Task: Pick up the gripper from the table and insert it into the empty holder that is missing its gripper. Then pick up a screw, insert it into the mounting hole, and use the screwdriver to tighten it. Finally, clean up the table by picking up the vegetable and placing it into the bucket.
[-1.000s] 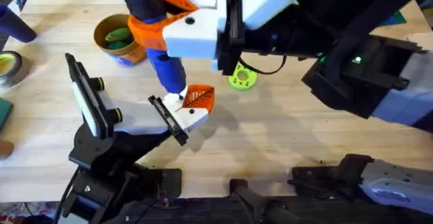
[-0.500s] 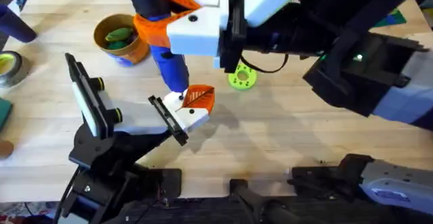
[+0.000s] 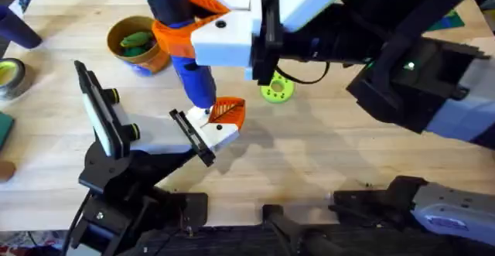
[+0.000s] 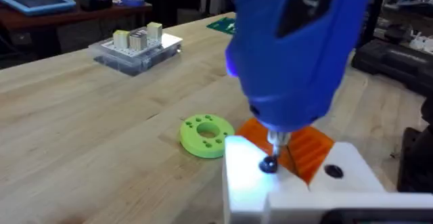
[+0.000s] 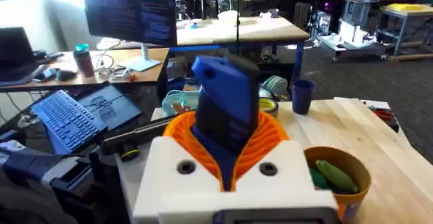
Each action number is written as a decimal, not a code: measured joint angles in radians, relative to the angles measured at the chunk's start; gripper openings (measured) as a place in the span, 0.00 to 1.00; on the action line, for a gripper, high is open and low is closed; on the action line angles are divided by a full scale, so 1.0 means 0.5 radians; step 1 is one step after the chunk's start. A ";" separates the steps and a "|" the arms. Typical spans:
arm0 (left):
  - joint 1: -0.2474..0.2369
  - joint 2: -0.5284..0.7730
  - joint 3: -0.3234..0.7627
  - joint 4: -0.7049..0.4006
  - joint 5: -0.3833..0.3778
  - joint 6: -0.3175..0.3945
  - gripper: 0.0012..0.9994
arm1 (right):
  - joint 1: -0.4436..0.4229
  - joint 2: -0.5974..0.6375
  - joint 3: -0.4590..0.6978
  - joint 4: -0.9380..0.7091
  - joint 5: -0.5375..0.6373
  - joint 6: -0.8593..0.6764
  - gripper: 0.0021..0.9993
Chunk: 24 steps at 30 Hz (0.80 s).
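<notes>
The right gripper (image 5: 226, 149) is clamped on the screwdriver (image 3: 193, 78). Its tip rests on the screw (image 4: 269, 164) in the holder (image 3: 220, 134), beside the orange gripper (image 3: 228, 113), near the worktop's (image 3: 325, 155) middle. Keep the tool upright and press lightly, or the bit may slip.

Desks (image 5: 237, 29) with a monitor (image 5: 128, 11) behind (office room).

You see the screwdriver (image 4: 294, 48) tip on a dark screw (image 4: 269, 164), seemingly seated in the holder (image 4: 298, 190); the gripper (image 4: 301, 146) lies just behind.
</notes>
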 joint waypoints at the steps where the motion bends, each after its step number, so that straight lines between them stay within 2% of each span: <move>1: 0.000 0.000 0.000 0.000 0.000 0.000 0.01 | 0.000 0.000 0.000 0.000 0.000 0.000 0.04; 24: 0.000 0.000 0.000 0.000 0.000 0.000 0.01 | 0.000 0.000 0.000 0.016 -0.001 0.000 0.04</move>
